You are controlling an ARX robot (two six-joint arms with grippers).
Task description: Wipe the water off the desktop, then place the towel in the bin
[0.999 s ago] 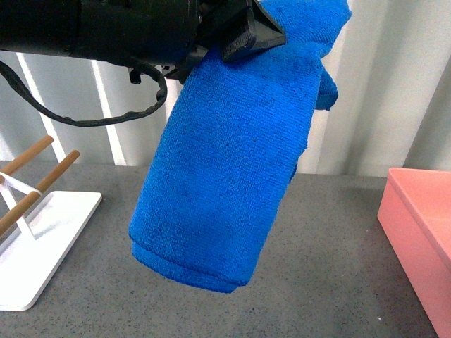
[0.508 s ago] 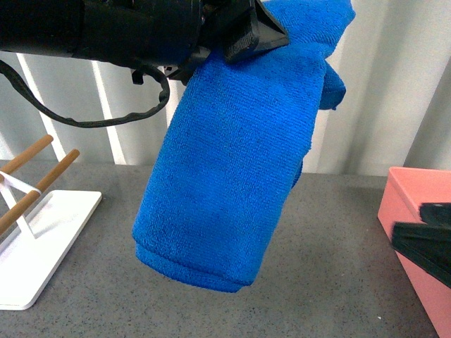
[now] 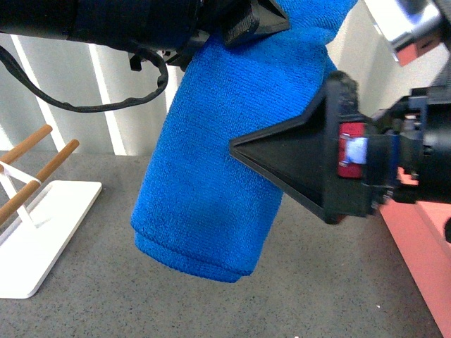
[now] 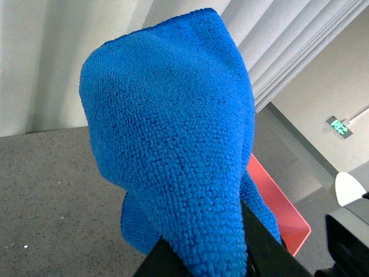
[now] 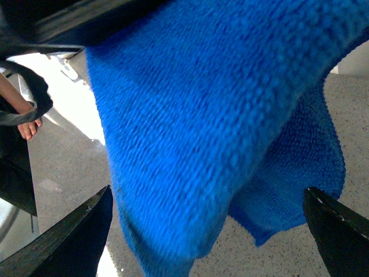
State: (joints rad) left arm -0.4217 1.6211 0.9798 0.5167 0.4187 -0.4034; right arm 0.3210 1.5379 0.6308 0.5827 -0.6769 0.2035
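The left gripper point(image 3: 248, 24) is clamping the bunched top of the towel point(image 3: 211, 183), with its black jaws pressed onto the cloth. The rest of the towel is hanging down in a long, floppy fold over the desktop point(image 3: 317, 282). Its lower edge is dangling between the white rack base point(image 3: 42, 239) and the bin point(image 3: 416, 246); I cannot tell whether it is touching the surface.

The right gripper point(image 3: 246, 149) is reaching in from the bin's side. Its fingers point(image 5: 75, 236) are spread wide apart and are gripping nothing, and the blue cloth is filling the space ahead of them. In the front view one black finger is crossing in front of the towel and covering part of its right side. Wooden rods point(image 3: 35, 176) are slanting up from the rack, and a black cable point(image 3: 106, 107) is looping under the left arm. Pale curtain folds point(image 3: 70, 105) are hanging behind.
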